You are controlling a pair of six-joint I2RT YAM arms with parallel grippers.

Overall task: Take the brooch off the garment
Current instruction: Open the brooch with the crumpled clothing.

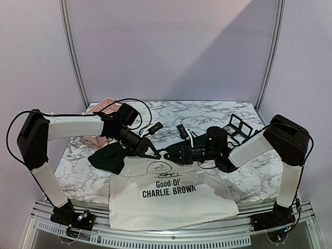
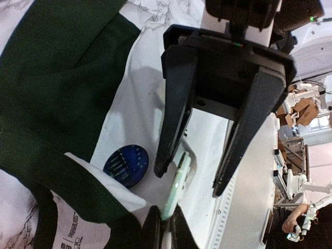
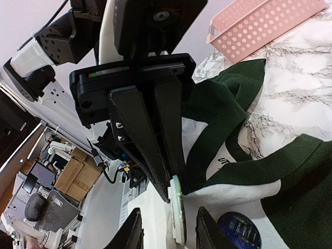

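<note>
Marble-patterned table [image 1: 223,111], pink perforated basket [image 1: 104,107] at its far left corner, black wire rack [image 1: 237,127] toward the far right, pale walls [image 1: 171,46] behind, metal posts [image 1: 72,52] at the corners.

The left gripper [image 2: 165,220] sits between the spread fingers of the right gripper [image 2: 188,181] — little room there. The brooch [image 2: 126,165] lies uncovered just beside one right finger. A pink basket [image 3: 259,26] and a black wire rack [image 1: 237,128] flank the rear tabletop [image 1: 207,111].
</note>
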